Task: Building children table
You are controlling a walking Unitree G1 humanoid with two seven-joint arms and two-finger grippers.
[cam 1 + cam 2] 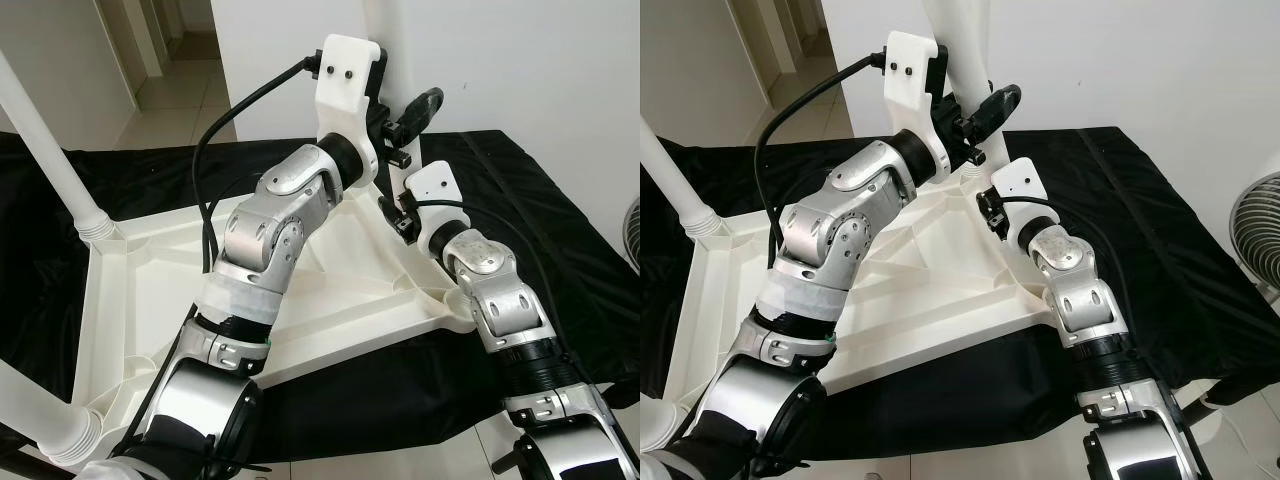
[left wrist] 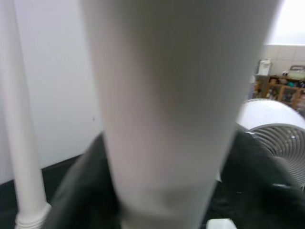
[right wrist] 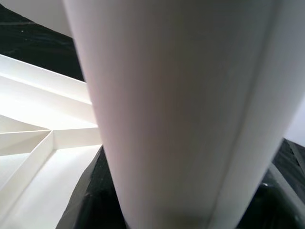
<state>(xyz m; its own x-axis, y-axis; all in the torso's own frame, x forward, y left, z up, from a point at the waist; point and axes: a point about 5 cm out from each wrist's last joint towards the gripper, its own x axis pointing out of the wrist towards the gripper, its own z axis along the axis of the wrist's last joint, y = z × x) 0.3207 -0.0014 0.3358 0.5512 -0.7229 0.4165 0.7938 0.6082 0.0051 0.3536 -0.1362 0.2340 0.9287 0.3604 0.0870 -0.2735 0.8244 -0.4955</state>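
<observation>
- Standing in the left corners of the upturned white tabletop (image 1: 330,300), 2 fitted legs (image 1: 45,140) rise upright; the top lies on a black cloth (image 1: 1160,260) on a table.
- Working the far corner, the right pincer (image 1: 402,222) sits low against the third leg (image 1: 958,60); I cannot tell how far it is open.
- Higher up, the left pincer (image 1: 985,110) closes around that leg.
- Seating this leg looks like the current step; next probably calls for twisting or pressing it down.
- Beyond stand a white wall and a fan (image 1: 1255,225).
</observation>
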